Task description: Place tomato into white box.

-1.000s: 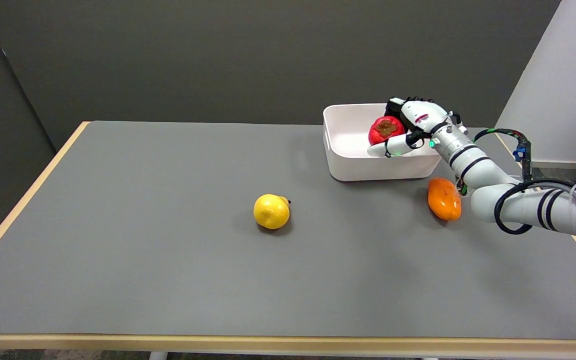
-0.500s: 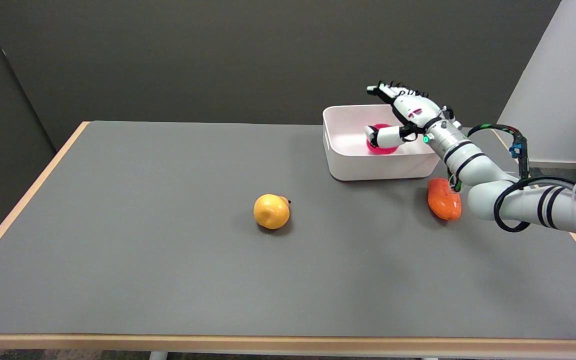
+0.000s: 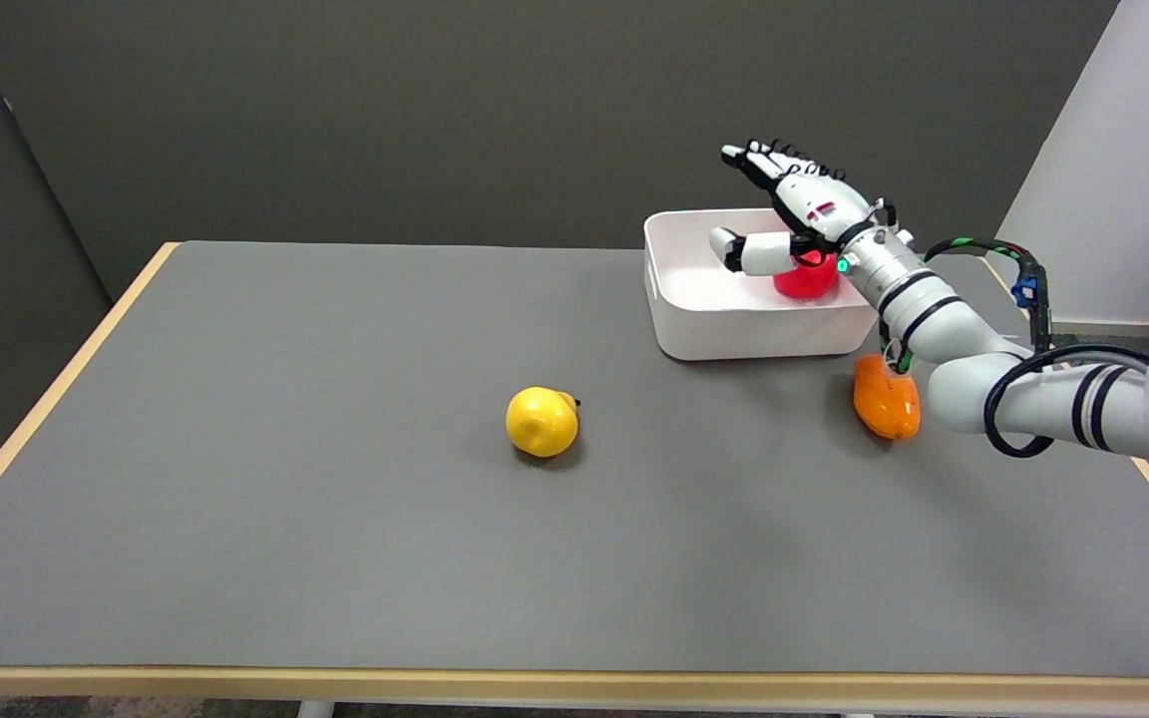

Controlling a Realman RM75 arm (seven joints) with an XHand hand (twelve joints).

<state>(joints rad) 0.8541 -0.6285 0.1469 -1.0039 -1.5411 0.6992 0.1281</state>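
While the grey table (image 3: 335, 499) filled most of the head view, the white box (image 3: 734, 324) sat toward its far right side and serves as the landmark. Reaching in from the right of the box, the white right arm (image 3: 1013, 399) crossed over the box's near right corner. Above the box's right half, the robot hand (image 3: 796, 209) hung with its fingers spread wide and stretched out flat toward the left, the thumb (image 3: 749, 252) held lower over the box's inside, and nothing in its grasp. Just beside the box's near right corner, on the table, lay an orange fruit (image 3: 886, 399), partly hidden by the arm. Well apart from the box, to its near left, rested a yellow fruit (image 3: 542, 422). Inside the box, toward its right end, sat the red tomato (image 3: 806, 279), apparently on the box floor, though the hand covered its top.
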